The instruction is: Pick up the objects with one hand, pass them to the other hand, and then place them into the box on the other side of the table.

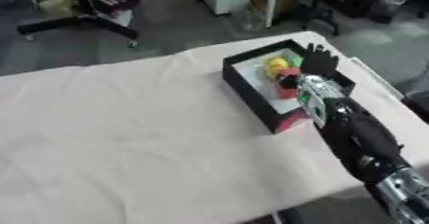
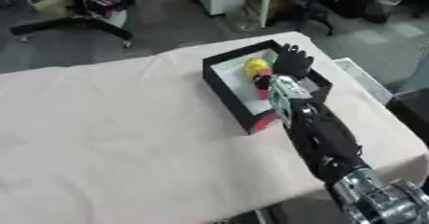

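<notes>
1. My R hand (image 1: 318, 61) is out over the black box (image 1: 243, 90), far-right part of table (image 1: 126, 146). Arm runs in from lower right corner.
2. Hand seen from the back, fingers pointing away, look fairly straight; can't tell if anything's in the palm.
3. Box interior white; inside: yellow obj (image 1: 276, 66), green bit (image 1: 295, 60) just beside it, red piece (image 1: 287, 72) near the wrist. Shapes not clear.
4. Hand sits over box's far-right side, partly covering the contents; contact w/ them – can't tell.
5. Tablecloth is pale pink/cream. L hand not in either view.
</notes>
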Robot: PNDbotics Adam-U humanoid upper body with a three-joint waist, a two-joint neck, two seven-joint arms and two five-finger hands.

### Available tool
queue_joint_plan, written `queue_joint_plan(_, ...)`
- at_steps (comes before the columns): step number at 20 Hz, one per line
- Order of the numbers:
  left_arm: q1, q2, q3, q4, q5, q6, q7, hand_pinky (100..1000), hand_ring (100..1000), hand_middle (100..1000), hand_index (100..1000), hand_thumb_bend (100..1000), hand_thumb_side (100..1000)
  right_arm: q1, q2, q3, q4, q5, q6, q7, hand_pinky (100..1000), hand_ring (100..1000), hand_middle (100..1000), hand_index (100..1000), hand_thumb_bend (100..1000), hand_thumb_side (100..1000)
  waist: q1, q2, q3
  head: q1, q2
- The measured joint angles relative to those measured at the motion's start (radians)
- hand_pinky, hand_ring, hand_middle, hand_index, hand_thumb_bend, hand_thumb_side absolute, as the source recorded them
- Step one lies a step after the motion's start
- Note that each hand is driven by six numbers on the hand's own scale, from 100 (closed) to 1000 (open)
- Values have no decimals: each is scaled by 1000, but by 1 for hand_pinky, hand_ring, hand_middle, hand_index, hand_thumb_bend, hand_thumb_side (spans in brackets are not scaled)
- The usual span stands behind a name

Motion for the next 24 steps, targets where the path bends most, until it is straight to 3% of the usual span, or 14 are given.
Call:
queue_joint_plan(1, 21, -5, 23, -16, -9, 4, 23, 550, 430, 491, 617, 909, 546, 3, -17, -7, -40, 15, 4, 4, 528, 840, 853, 1000, 421, 537, -1, 0, 0, 6, -3)
queue_joint_plan(2, 43, -15, 48, -32, -23, 8, 51, 550, 432, 492, 618, 897, 549, 13, -32, -16, -92, 31, 7, 0, 490, 822, 830, 1000, 379, 500, -2, 1, 1, 19, -4)
queue_joint_plan(4, 88, -40, 101, -67, -60, 16, 122, 552, 435, 495, 620, 896, 562, 53, -61, -35, -224, 59, 8, -33, 476, 811, 818, 1000, 313, 467, -5, 5, 0, 64, -4)
queue_joint_plan(7, 145, -85, 181, -117, -132, 31, 252, 565, 461, 514, 633, 963, 706, 131, -80, -65, -438, 84, 4, -112, 483, 796, 795, 992, 157, 424, -8, 8, -5, 157, -1)
queue_joint_plan(10, 196, -143, 248, -176, -218, 47, 393, 579, 493, 543, 657, 1000, 784, 219, -71, -92, -649, 92, -11, -198, 482, 782, 779, 988, 100, 428, -8, 9, -10, 257, 15)
queue_joint_plan(13, 228, -215, 292, -244, -303, 69, 509, 600, 537, 589, 696, 1000, 876, 291, -30, -110, -820, 77, -33, -284, 474, 762, 757, 979, 100, 439, -6, 10, -10, 322, 27)
queue_joint_plan(16, 255, -295, 312, -313, -363, 91, 597, 609, 549, 600, 695, 1000, 912, 360, 40, -114, -939, 40, -63, -380, 455, 723, 723, 970, 100, 449, -7, 11, -14, 353, 33)
queue_joint_plan(19, 273, -370, 315, -369, -377, 112, 659, 611, 547, 597, 687, 996, 888, 429, 122, -115, -1016, -13, -96, -488, 431, 690, 688, 968, 100, 454, -7, 15, -16, 364, 33)
queue_joint_plan(24, 300, -444, 312, -411, -346, 129, 704, 609, 544, 594, 682, 966, 814, 500, 202, -112, -1063, -161, -219, -625, 419, 671, 667, 960, 100, 449, -5, 17, -22, 361, 33)
